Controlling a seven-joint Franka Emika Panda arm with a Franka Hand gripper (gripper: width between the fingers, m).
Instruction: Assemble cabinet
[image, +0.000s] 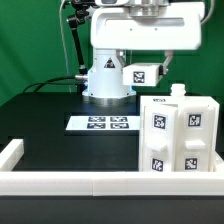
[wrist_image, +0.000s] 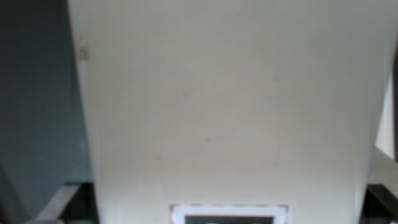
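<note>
Frontal, arm (image: 120, 40) high above the table (image: 45, 112) and cabinet (image: 180, 135), gripper (image: 146, 56) state unclear.

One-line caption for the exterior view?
White tagged cabinet stands on the black table at the exterior view's right; marker board lies mid-table.

Frontal exterior over cabinet (image: 178, 135); wrist close-up

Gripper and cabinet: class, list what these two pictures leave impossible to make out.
Gripper: fingers' inner faces unseen; the exterior view's top edge cuts the arm, a white panel fills the wrist view.
Tag, wrist view: blurred, cut by the edge.
Cabinet, exterior view: its back is hidden by its own front.
</note>
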